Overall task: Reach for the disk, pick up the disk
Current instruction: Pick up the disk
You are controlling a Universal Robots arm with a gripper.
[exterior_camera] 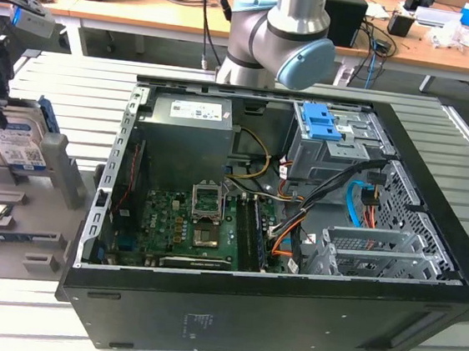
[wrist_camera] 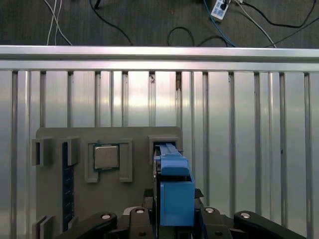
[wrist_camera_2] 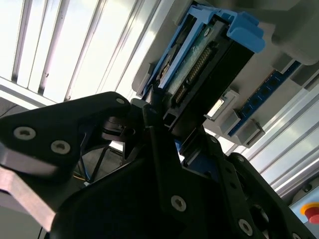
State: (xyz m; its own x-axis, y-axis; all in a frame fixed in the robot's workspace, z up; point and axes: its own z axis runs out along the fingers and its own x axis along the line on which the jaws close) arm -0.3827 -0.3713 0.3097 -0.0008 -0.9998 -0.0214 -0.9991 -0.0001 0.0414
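You are viewing an open computer case [exterior_camera: 269, 322] lying on a slatted metal table [exterior_camera: 77, 75]. At the exterior view's left a grey stand [exterior_camera: 60, 170] is standing; a processor chip [wrist_camera: 106, 157] is sitting in a grey tray [wrist_camera: 52, 194].

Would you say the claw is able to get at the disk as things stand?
Probably yes: the claw sits right at the disk, which stands on edge in the grey stand with its top edge between the claw's fingers.
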